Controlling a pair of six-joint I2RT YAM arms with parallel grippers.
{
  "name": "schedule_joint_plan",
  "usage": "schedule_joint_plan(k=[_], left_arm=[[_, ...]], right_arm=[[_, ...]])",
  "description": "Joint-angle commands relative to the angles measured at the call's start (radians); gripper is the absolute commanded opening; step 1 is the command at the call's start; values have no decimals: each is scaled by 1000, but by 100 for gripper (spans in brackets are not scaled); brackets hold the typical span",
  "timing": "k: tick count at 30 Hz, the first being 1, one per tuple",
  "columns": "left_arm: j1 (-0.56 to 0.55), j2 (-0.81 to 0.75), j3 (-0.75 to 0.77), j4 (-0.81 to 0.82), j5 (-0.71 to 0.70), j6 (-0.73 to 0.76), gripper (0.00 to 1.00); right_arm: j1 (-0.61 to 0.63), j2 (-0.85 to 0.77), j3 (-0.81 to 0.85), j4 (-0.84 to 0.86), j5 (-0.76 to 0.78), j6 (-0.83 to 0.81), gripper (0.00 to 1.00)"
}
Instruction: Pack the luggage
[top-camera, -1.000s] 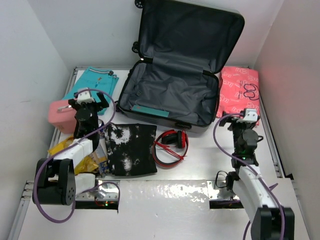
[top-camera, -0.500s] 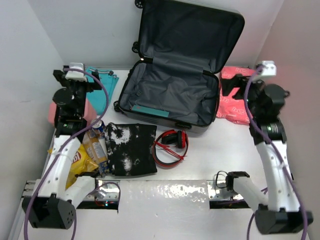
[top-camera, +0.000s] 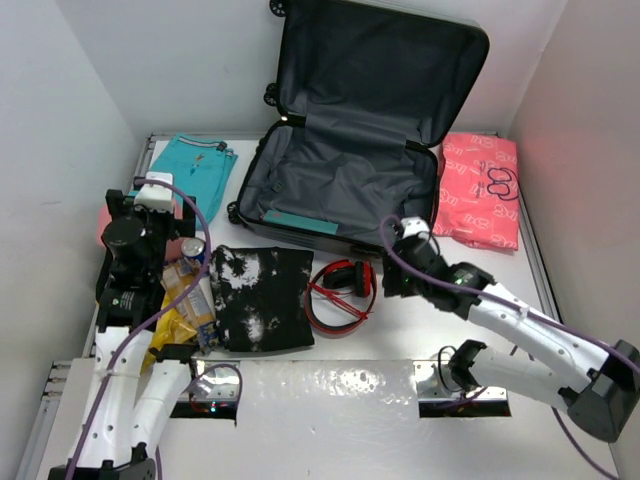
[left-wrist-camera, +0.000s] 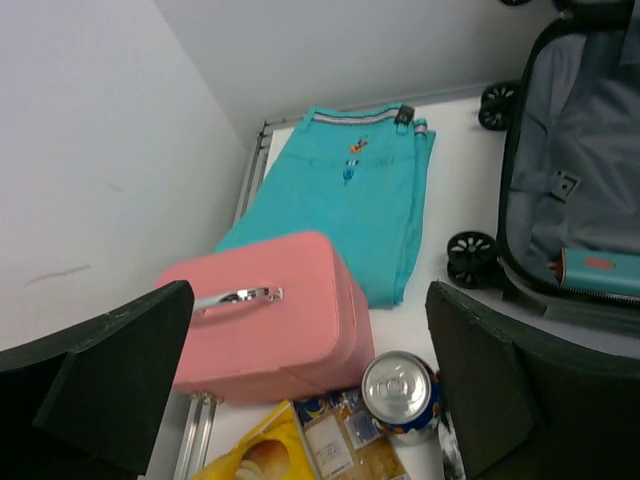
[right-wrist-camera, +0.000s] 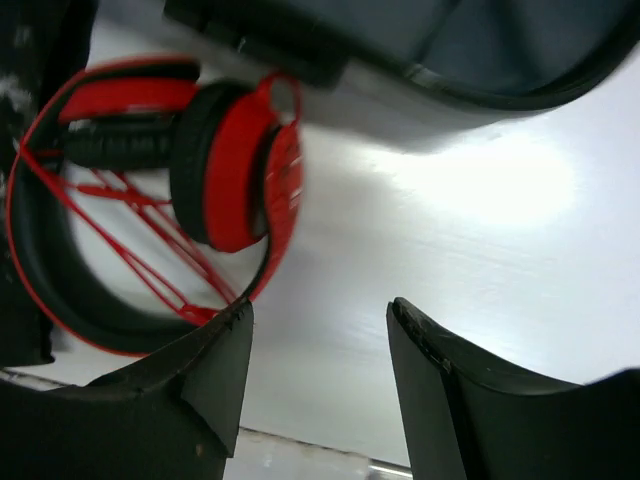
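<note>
The luggage (top-camera: 340, 190) lies open at the back middle, its dark lining bare and its lid leaning on the back wall; its near corner and wheels show in the left wrist view (left-wrist-camera: 580, 170). My left gripper (top-camera: 150, 215) hangs wide open over a pink pouch (left-wrist-camera: 260, 320) and a drink can (left-wrist-camera: 400, 395), holding nothing (left-wrist-camera: 310, 295). My right gripper (top-camera: 393, 272) is low over the table just right of red headphones (top-camera: 340, 290). Its jaws (right-wrist-camera: 320, 330) stand partly apart with only bare table between them, the headphones (right-wrist-camera: 200, 170) up and to their left.
A black-and-white shirt (top-camera: 260, 295) lies in front of the luggage. Teal shorts (top-camera: 195, 170) are at the back left, a pink printed packet (top-camera: 480, 190) at the back right. A yellow crisp bag (top-camera: 165, 320) and snack packets sit by the can. White walls close in both sides.
My right arm swung from the back right by the pink packet down to the middle beside the headphones, its jaws narrowing. My left arm moved higher over the pink pouch.
</note>
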Motion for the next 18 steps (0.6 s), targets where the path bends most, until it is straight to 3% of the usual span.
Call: schedule_joint_plan(k=[1,8,10,11,12,13,14,15,16,18], left_arm=[[-1,-15,-6,-44,-37,-31,100],[-1,-38,-30,-72,-59,-38,99],[-1,-21,-22,-81,-76,-18,87],[-1,-6,5,-117,-86,-1,74],[-1,22,31,-144,-97,7,69],[-1,101,106,-173,-122,-7,62],[-1,147,157,-246,-173,-21,45],[2,199,207,-288,-194,-33,36],[7,299,328,-328,-203,-39,28],[57,380,454,-453,-122,-3,27]], right_arm=[[62,21,-73,118,17,142,56],[111,67,-87,189,40,125,56],[111,56,-52,177,54,90,57],[111,47,-36,159,73,75,58],[111,45,-17,149,78,59,59],[111,47,25,135,77,20,60],[111,57,48,111,57,1,61],[111,65,66,100,46,-13,62],[111,73,100,94,35,-31,63],[111,88,126,91,-12,-56,64]])
